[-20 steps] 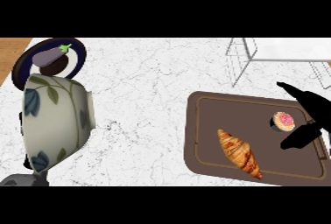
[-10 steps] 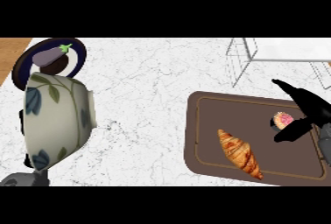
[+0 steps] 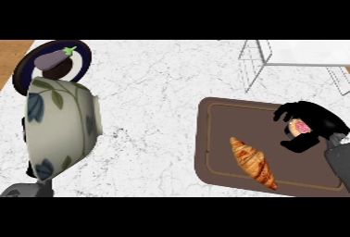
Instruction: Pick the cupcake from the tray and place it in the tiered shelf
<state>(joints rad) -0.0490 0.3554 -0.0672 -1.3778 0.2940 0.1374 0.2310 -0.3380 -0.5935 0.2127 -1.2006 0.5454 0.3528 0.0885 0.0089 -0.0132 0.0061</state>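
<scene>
The right hand [image 3: 315, 126] is curling its black fingers around the pink-topped cupcake [image 3: 298, 127] at the right side of the frame, pinching it over the brown tray [image 3: 217, 139]. The cupcake is probably light and soft, with frosting that smears, so holding it by its sides below the top looks wisest. A croissant [image 3: 253, 162] is lying lower on the tray, apart from the hand. The white wire tiered shelf [image 3: 294, 58] is standing on the marble desk [image 3: 157, 111] at upper right. The left hand is partly showing at far left, behind the flowered bowl.
</scene>
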